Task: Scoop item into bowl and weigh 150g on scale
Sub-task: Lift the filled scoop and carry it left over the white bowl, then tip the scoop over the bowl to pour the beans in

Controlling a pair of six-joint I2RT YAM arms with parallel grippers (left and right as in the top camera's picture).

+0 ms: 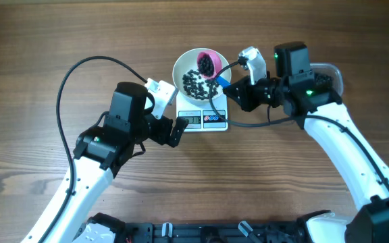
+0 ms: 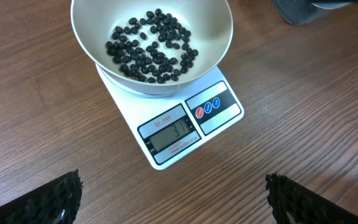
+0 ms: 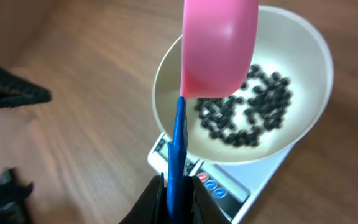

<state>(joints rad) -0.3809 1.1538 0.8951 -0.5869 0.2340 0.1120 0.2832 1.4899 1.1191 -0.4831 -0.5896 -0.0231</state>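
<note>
Wooden table (image 1: 46, 40); right fingers (image 3: 154, 205) pinch scoop (image 3: 219, 43) above beans (image 3: 247, 118) in bowl (image 3: 306, 59).

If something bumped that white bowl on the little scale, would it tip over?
Probably slides rather than tips: the bowl is wide and rests on the scale, whose top looks smooth and flat. The loose beans lie low inside, likely steadying it, though they would roll about.

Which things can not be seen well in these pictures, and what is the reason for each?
Scale reading: too small in the overhead view; in the right wrist view the scoop handle and right gripper partly cover the display.
Scoop's inside: right wrist view shows only its pink underside.
Left gripper: left wrist view's bottom edge cuts off all but the fingertips.
Beans: blurred in right wrist view.
</note>
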